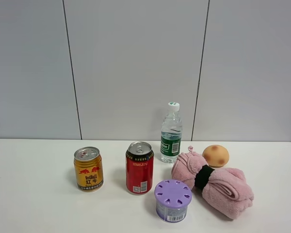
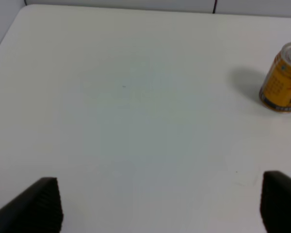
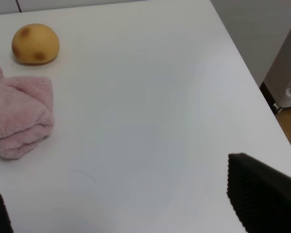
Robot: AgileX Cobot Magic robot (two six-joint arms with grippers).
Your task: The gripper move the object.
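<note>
The object is a small tan-orange bun-like ball point(image 1: 216, 155) with brown speckles. It rests on the white table behind the pink rolled towel point(image 1: 214, 183), at the right. It also shows in the right wrist view point(image 3: 35, 43), beside the towel point(image 3: 20, 115). My right gripper point(image 3: 131, 208) is open and empty over bare table, well apart from the ball. My left gripper point(image 2: 160, 204) is open and empty over bare table, with the gold can point(image 2: 282, 78) off to one side. Neither gripper shows in the exterior high view.
A gold can point(image 1: 88, 168), a red can point(image 1: 139, 167), a water bottle point(image 1: 171, 132) and a purple-lidded round tub point(image 1: 172, 200) stand on the white table point(image 1: 34, 194). The table's right edge point(image 3: 254, 85) drops to the floor near a white appliance point(image 3: 287, 68).
</note>
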